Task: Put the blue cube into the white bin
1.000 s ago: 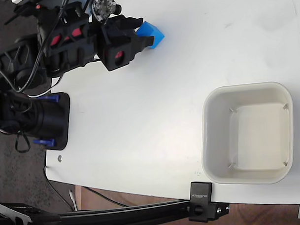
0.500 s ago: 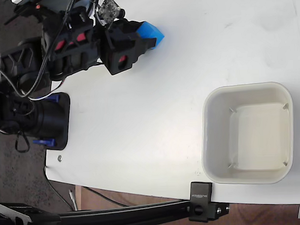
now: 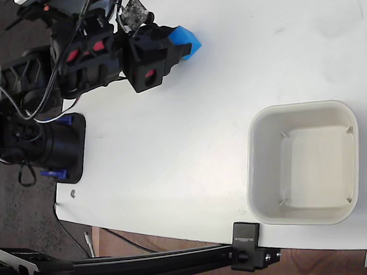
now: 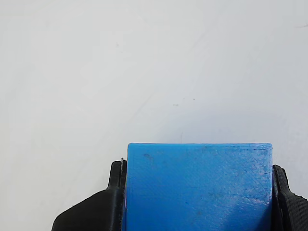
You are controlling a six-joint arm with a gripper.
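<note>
black arm [image 3: 90, 56], red insets, cables

In the fixed view the tool [image 3: 179, 46] has drifted a little toward the bottom of the picture and very slightly right, still holding the blue cube [image 3: 186, 39]; the cube now sits almost where it did a second ago. The arm's black body behind the tool has shifted slightly down and right, and its loose cables at the left have changed shape.
</note>
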